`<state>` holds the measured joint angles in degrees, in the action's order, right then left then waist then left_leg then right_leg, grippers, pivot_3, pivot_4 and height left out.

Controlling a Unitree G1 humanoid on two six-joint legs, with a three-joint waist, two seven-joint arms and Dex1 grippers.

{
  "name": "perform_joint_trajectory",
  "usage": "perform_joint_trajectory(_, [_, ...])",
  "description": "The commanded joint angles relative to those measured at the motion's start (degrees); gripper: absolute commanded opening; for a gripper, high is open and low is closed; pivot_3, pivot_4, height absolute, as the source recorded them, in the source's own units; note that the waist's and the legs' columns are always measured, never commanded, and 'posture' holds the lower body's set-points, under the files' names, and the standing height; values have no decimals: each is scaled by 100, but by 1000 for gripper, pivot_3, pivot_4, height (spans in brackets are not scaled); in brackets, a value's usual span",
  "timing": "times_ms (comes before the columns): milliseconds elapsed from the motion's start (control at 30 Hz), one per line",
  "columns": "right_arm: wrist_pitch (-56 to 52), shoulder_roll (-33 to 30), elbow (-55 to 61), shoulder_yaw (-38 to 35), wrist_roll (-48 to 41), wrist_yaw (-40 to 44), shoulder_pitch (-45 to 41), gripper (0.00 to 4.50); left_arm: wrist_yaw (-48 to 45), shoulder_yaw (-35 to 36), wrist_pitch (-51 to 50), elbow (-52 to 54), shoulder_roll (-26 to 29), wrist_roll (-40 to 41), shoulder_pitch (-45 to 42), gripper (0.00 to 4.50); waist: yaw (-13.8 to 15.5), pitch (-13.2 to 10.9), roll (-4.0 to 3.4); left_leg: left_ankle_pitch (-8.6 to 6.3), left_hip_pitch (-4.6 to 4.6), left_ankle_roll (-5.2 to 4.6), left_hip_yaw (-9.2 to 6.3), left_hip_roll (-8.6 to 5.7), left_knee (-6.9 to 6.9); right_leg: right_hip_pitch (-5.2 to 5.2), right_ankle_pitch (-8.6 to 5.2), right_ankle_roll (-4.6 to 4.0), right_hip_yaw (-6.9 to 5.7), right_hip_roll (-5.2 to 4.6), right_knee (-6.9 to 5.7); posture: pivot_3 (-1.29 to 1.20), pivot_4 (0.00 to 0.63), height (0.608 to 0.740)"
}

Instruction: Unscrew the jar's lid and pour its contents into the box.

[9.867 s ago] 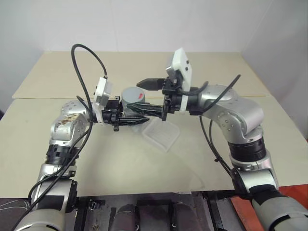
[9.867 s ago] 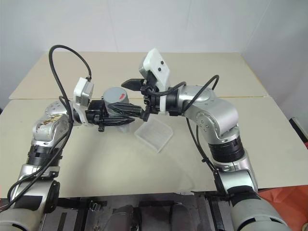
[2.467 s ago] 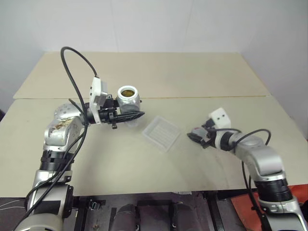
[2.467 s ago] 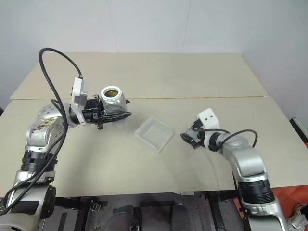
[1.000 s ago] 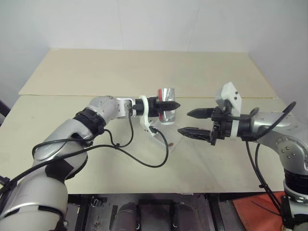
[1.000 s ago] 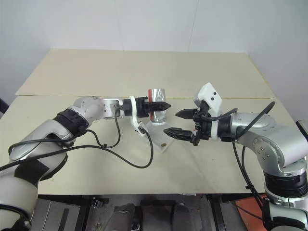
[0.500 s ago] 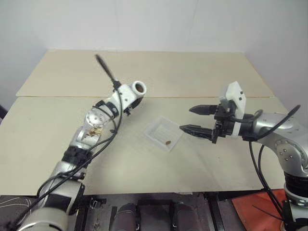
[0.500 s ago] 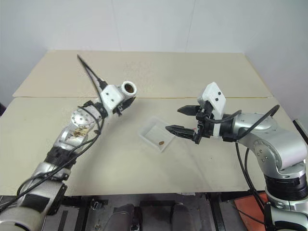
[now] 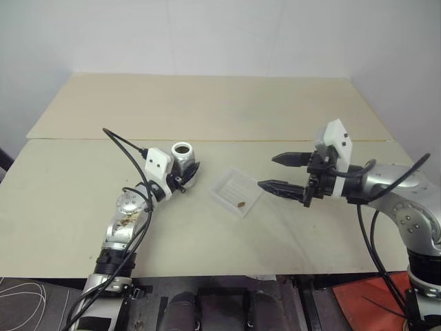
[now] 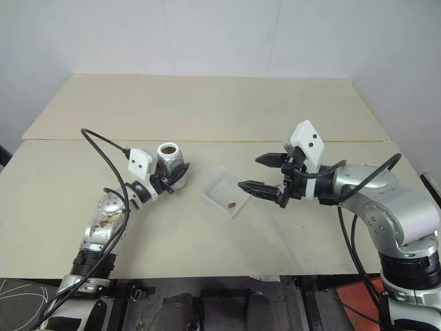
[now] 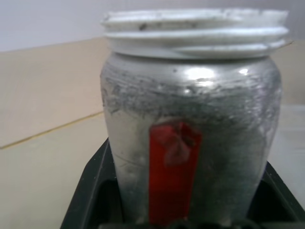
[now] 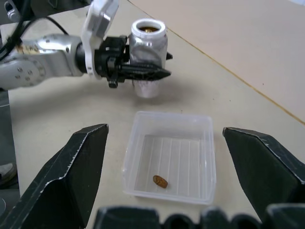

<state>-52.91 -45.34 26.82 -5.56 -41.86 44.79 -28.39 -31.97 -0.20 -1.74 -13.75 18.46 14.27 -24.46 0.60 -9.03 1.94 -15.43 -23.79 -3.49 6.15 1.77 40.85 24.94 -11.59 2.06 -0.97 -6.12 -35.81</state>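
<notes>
My left gripper (image 9: 185, 172) is shut on the jar (image 9: 182, 160), a silvery jar with a red label (image 11: 174, 171). It holds the jar upright with its threaded mouth (image 11: 195, 31) open, to the left of the box. The lid is out of view. The box (image 9: 236, 192), a clear shallow tray, lies on the table with the contents, a tiny brown bit (image 12: 160, 181), inside it. My right gripper (image 9: 269, 171) hovers open just right of the box, pointing left over it, with nothing between its fingers (image 12: 71, 176).
The pale tabletop (image 9: 207, 110) stretches far behind the box, with a seam (image 9: 89, 138) across it. A black cable (image 9: 120, 138) loops off the left wrist. Bare table lies in front of the box.
The left arm has drawn the jar back to the left, away from the box, and turned it upright from lying tipped. The right gripper has moved to the right and down, open.
</notes>
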Motion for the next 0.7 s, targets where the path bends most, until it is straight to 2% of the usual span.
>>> perform_joint_trajectory(33, [-17, -77, 231, -260, -156, -73, -17, 4478, 3, 8, 501, -191, -157, -143, 79, 2012, 10, 0, 0, 0, 0, 0, 0, 0, 0, -1, 0, 0, 0, 0, 0, 0, 150, 740])
perform_joint_trajectory(67, [-29, -78, 248, -262, -170, -82, -10, 4478, -7, 5, 545, -234, -178, -178, 106, 2012, 11, 0, 0, 0, 0, -1, -1, 0, 0, -1, 0, 0, -1, -1, 1, 0, 150, 740])
perform_joint_trajectory(300, [-59, -79, 306, -155, -263, -155, -11, 4500, -153, 86, 514, -26, -167, -104, 440, 4331, 0, 1, -1, -3, 1, -5, -4, 4, 0, -1, 0, -1, 0, -2, 1, 0, 150, 740])
perform_joint_trajectory(333, [-59, -79, 309, -144, -275, -164, -12, 4500, -181, 106, 482, 34, -138, -84, 481, 4493, 0, 1, -1, -3, 1, -5, -4, 4, -1, -1, 0, -1, 0, -2, 1, 0, 150, 740])
perform_joint_trajectory(467, [-23, -84, 266, -103, -270, -166, -14, 4500, -555, 212, 145, 809, 398, 41, 898, 4493, -27, 1, -1, -5, 1, -6, -4, 6, -3, 1, 0, -1, 2, -2, 0, 0, 150, 740])
perform_joint_trajectory(567, [30, -134, 197, -148, -243, -110, 45, 4500, -945, 550, -368, 1633, 1048, 452, 1268, 4493, -48, 1, -2, -4, 2, -6, -2, 9, -5, 5, 0, -3, 5, -2, -2, 0, 150, 740])
perform_joint_trajectory(700, [223, -252, 143, -182, -124, 41, 226, 4500, -1887, 1353, -1036, 2481, 2165, 1388, 1759, 4493, -74, 1, -2, -5, 4, -5, -2, 12, -8, 5, -2, -5, 5, -4, 0, 0, 150, 740])
